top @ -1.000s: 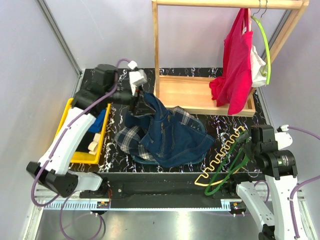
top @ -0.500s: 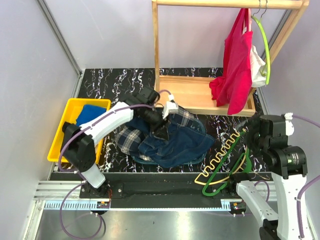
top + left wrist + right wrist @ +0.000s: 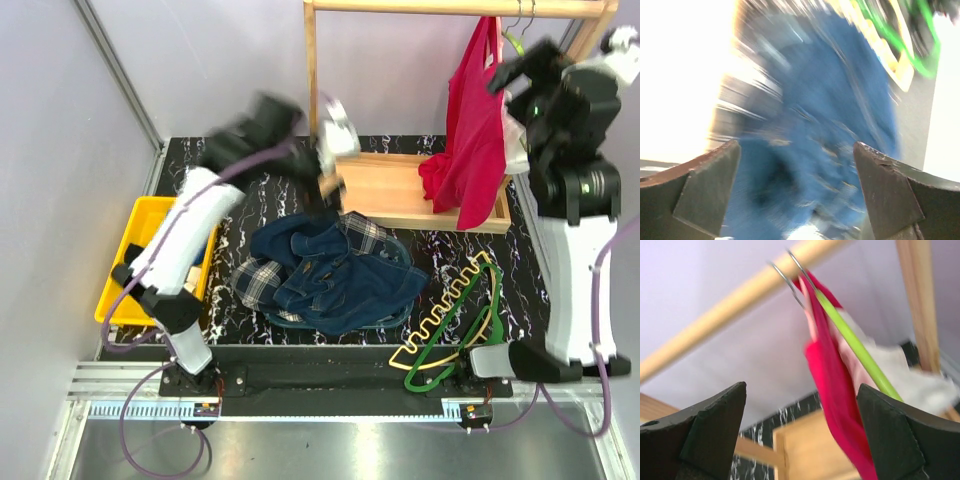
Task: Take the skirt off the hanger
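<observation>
- Top cam: the skirt [image 3: 256, 276] lies in a heap mid table, half under a blue denim thing [image 3: 335, 285].
- The hanger [image 3: 447, 305] lies flat on the right, apart from the skirt, w/ a green hanger [image 3: 480, 322] crossed over it.
- Left arm [image 3: 195, 215] is up over the heap. Right arm [image 3: 575, 240] stands tall by the red garment [image 3: 470, 130].
- Left wrist cam: left gripper [image 3: 796, 150] is wide, nothing in it. Just blurry blue below, so I can't find the skirt here.
- Right wrist cam: right gripper [image 3: 801, 387] is wide & empty too. It faces red cloth and the wood rail [image 3: 715, 317]. It also shows a bit of the table.
- Could go wrong: the right arm is so near the red garment, I think it may snag it & tug it down.
</observation>
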Tool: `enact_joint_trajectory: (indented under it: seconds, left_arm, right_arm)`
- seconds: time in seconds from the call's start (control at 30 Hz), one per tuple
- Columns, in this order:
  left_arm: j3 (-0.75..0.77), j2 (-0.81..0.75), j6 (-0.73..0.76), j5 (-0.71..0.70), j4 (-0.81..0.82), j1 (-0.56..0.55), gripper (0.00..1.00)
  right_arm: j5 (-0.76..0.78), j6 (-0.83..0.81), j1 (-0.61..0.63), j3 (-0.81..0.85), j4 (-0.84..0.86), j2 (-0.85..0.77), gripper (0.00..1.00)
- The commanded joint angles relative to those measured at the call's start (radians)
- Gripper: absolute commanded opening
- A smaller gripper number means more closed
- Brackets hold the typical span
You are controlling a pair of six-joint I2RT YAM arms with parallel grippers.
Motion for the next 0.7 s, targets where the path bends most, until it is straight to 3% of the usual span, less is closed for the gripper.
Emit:
enact_joint_trajectory:
  seconds: [0.0, 0.07, 0.1, 0.13, 0.2, 0.23, 0.33, 0.67]
  left_arm:
    - [0.555, -0.062, -0.018, -0.1, -0.075, 0.092, 0.99]
    - [0.415, -0.173, -0.08, -0.187, 0.136, 0.107, 0.99]
    - [0.217, -0.315, -0.099, -0.207, 0.216, 0.111, 0.99]
    - [0.112, -0.384, -0.113, -0.255, 0.384, 0.112, 0.99]
    - [-0.165, -0.516, -0.133, -0.287, 0.54, 0.112, 0.99]
    - [-0.216, -0.59, -0.139, -0.301, 0.591, 0.112, 0.99]
    - [-0.21, -0.591, -0.177, -0.33, 0.536, 0.118, 0.99]
    - [-0.248, -0.633, -0.236, -0.293, 0.487, 0.172, 0.99]
  right_arm:
    - [0.006, -0.193, -0.002, 0.236, 0.174, 0.176, 1.0]
    - [0.012, -0.209, -0.003, 0.274, 0.175, 0.247, 1.0]
    - [0.018, -0.231, -0.002, 0.296, 0.175, 0.265, 1.0]
    - [0.035, -0.24, -0.003, 0.305, 0.174, 0.281, 1.0]
    - [0.04, -0.292, -0.002, 0.317, 0.183, 0.313, 1.0]
    - [0.041, -0.309, -0.003, 0.324, 0.186, 0.325, 1.0]
    - [0.04, -0.346, -0.005, 0.363, 0.187, 0.396, 0.98]
    - [0.055, -0.369, -0.016, 0.532, 0.187, 0.542, 0.71]
